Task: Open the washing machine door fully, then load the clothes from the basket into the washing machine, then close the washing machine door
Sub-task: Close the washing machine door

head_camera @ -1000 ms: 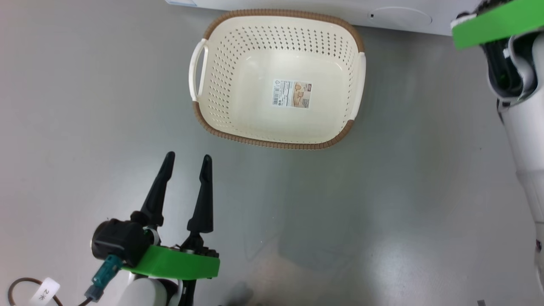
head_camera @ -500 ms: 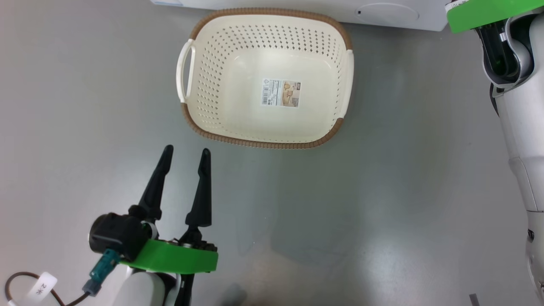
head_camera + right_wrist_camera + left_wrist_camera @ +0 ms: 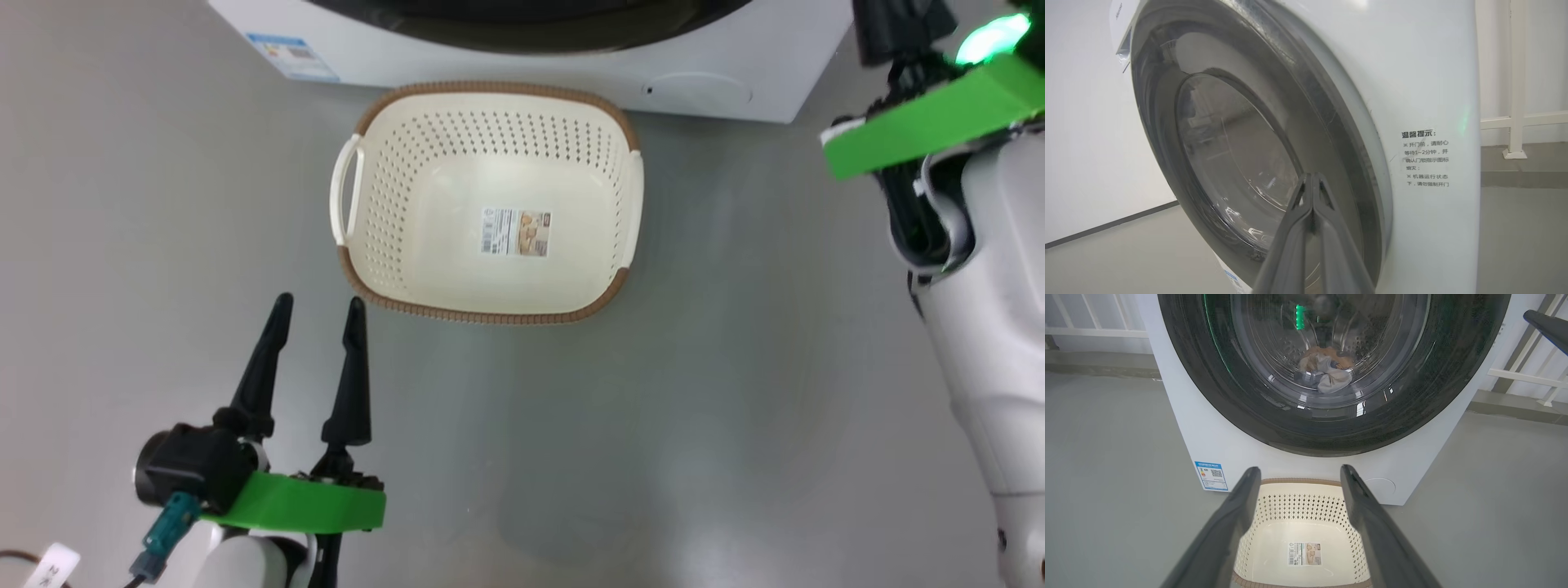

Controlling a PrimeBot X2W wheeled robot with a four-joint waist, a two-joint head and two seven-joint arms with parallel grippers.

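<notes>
On the grey floor (image 3: 735, 367), a cream perforated basket (image 3: 490, 312) was set before the white washing machine (image 3: 1229, 457) (pale bundled clothes (image 3: 1327, 373) were seen behind its glossy black door (image 3: 1249, 400)). The left gripper (image 3: 318, 300) was spread; the right gripper (image 3: 1311, 177) was clenched, empty.

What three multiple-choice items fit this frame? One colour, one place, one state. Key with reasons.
1. The basket rim is: A brown; B blue; C black.
2. The clothes lie: A in the basket; B inside the washing machine, behind its door glass; C hanging over the basket rim.
3. The left tool is: A shut on a basket handle; B shut on cloth; C open and empty.

Key:
1 A, the woven-look band round the cream wall is brown.
2 B, the left wrist view shows the bundle through the glass, and the basket holds just its label.
3 C, its two fingers stand apart with nothing between them.
</notes>
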